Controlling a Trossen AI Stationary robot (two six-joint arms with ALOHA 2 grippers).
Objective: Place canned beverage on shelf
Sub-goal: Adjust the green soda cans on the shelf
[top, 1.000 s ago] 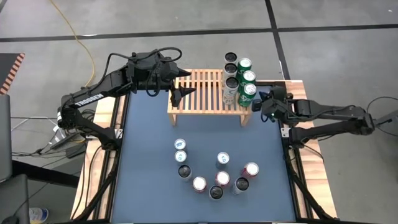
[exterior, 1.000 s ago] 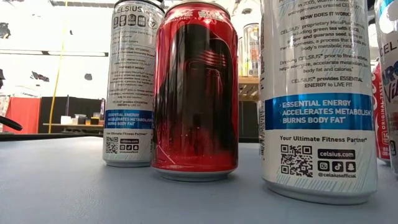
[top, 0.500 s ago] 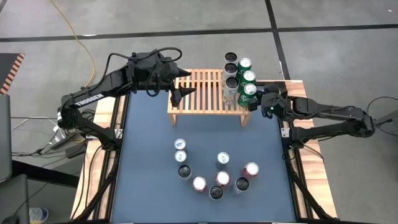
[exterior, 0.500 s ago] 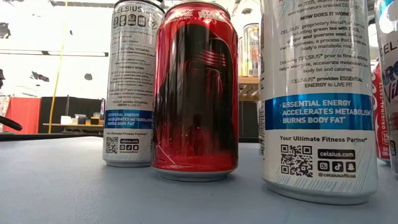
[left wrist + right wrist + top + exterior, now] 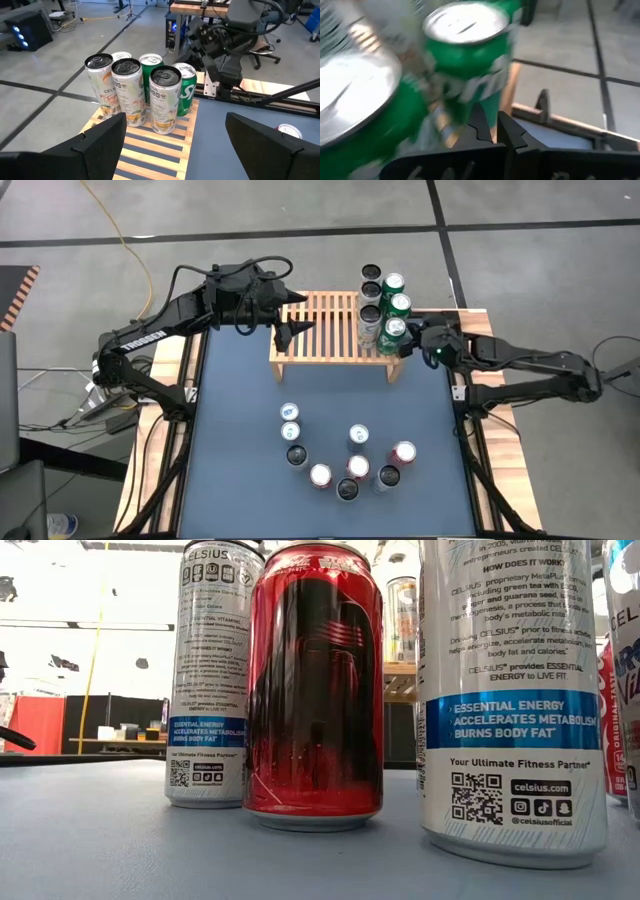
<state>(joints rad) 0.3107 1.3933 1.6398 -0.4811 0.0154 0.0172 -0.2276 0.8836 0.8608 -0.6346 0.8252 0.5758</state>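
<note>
The light-wood shelf [image 5: 328,326] stands at the table's far middle. Several cans are upright on the slats at its right end: pale ones [image 5: 125,90] and green ones [image 5: 393,329]. My right gripper [image 5: 412,344] is shut, level with the shelf's right end, its tips by the nearest green can [image 5: 365,125]. My left gripper [image 5: 291,315] hangs open over the shelf's left end, with nothing between its fingers [image 5: 102,142]. Several loose cans [image 5: 345,460] stand on the blue table top. My right gripper's shut fingertips [image 5: 482,122] come level from the table's right at the lower side walls of the green cans [image 5: 470,95]. The view is blurred, so I cannot tell whether they touch a can. The cans stand upright on the shelf.
A red can [image 5: 315,680] and white cans [image 5: 212,670] fill the low view, close to that camera. The blue mat between the shelf and the loose cans [image 5: 240,395] is bare. Wooden table borders [image 5: 500,470] run along both sides.
My right gripper, still shut, has swung a little toward the shelf's right end and rolled about its own line. The nearest green can now stands slightly farther toward the table's left than before. My left arm has kept still.
</note>
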